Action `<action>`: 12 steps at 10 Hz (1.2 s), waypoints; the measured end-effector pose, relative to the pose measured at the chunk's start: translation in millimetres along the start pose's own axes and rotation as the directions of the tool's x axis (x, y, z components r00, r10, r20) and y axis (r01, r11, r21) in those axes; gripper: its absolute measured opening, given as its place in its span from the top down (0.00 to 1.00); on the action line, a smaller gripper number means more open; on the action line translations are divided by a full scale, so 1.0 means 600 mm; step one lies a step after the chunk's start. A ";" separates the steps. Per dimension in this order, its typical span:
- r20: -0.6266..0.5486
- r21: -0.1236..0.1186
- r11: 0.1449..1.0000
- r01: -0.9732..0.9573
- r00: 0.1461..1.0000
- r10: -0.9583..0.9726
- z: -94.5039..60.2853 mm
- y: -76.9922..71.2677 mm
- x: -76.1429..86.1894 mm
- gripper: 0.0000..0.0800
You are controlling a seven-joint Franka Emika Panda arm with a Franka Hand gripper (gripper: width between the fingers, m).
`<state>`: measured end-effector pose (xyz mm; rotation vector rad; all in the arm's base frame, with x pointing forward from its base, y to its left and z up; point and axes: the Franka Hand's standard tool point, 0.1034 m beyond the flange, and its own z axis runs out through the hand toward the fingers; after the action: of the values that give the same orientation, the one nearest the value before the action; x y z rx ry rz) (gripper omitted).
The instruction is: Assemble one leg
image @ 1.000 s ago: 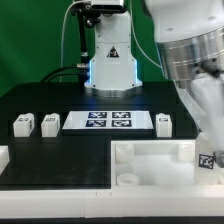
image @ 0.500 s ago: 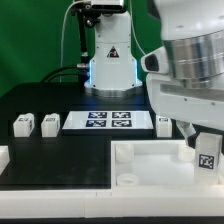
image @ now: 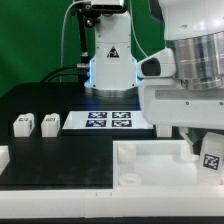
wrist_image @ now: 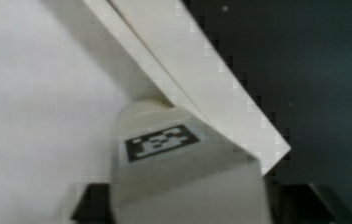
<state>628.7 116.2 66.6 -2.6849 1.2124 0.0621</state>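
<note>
Your fingers [wrist_image: 187,195] are closing around the leg [image: 212,157] at the tray's [image: 150,160] 3 o'clock rim; misalignment there risks jamming it.

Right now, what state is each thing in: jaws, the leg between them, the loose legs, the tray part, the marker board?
gripper: jaws closing on the leg, over the tray part's near corner at the exterior view's right.
leg: between the jaws, marker facing the camera, tilted.
three loose legs: resting on the table, apart, untouched.
tray part: lying flat, corner socket empty.
marker board: flat on the table.
</note>
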 end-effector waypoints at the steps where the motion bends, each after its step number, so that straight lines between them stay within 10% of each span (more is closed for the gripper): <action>1: 0.005 -0.009 0.996 -0.087 0.996 0.087 0.002 0.006 0.000 0.63; 12: 0.095 -0.022 0.456 -0.889 0.453 0.887 0.003 0.005 0.002 0.57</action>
<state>627.2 113.7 63.9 -1.6415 2.4092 0.3069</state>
